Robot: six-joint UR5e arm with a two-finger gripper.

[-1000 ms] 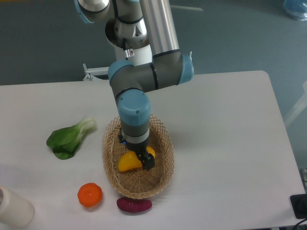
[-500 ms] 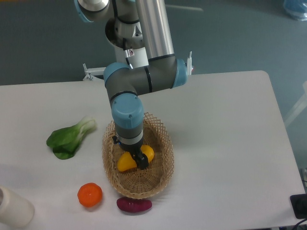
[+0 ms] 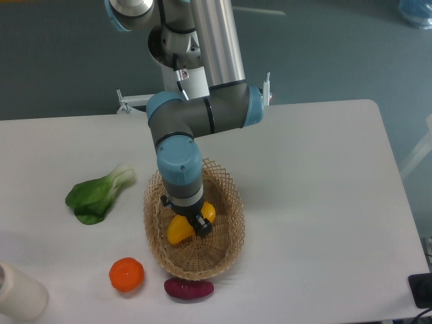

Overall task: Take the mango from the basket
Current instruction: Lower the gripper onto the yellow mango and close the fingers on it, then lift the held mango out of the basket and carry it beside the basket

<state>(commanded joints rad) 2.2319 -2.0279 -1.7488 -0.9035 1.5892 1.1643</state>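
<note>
Mango (image 3: 177, 229) is being gripped inside the basket (image 3: 233, 233); the gripper (image 3: 197, 223) is being held straight down from the arm's wrist, its dark fingers closed narrowly across the yellow fruit's middle; whether the fruit is being lifted clear of the weave cannot be told. Outside the basket, a leafy green (image 3: 96, 196) is being shown to the left, an orange fruit (image 3: 127, 275) and a purple vegetable (image 3: 189, 289) near the front rim.
</note>
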